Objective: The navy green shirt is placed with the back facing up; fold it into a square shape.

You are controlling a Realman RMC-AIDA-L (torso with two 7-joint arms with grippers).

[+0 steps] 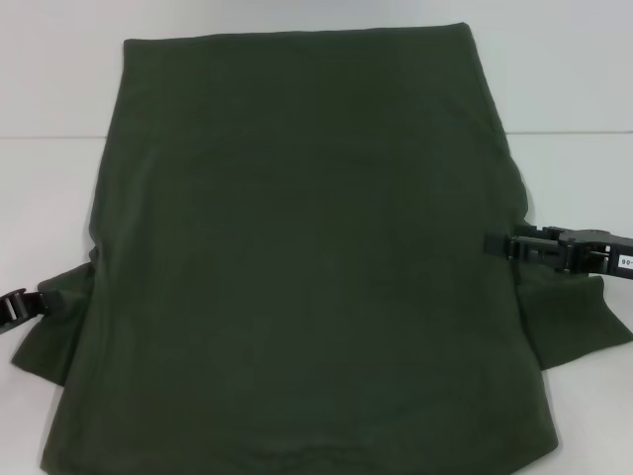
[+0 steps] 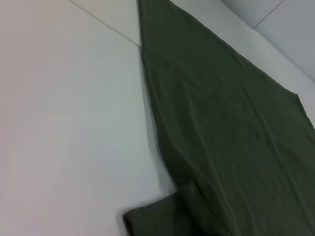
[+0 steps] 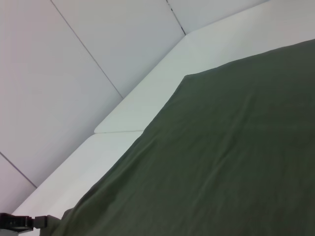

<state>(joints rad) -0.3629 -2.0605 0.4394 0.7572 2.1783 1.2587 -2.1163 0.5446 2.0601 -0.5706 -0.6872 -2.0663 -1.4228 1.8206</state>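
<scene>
Navy green shirt [image 1: 297,257] seen as soft matt cloth, unprinted, faintly creased, desk [image 1: 59,89] seen as smooth white matt surface crossed by a thin seam, left hand [image 1: 22,307] and right hand [image 1: 509,243] seen as black hard plastic, slightly glossy

the shirt [image 3: 216,162] lies flat on the white worktop [image 3: 147,103], covering most of it. pale wall panels [image 3: 74,73] rise behind. at the 9 o'clock side, the left gripper [image 3: 19,222] meets the shirt's edge.
</scene>
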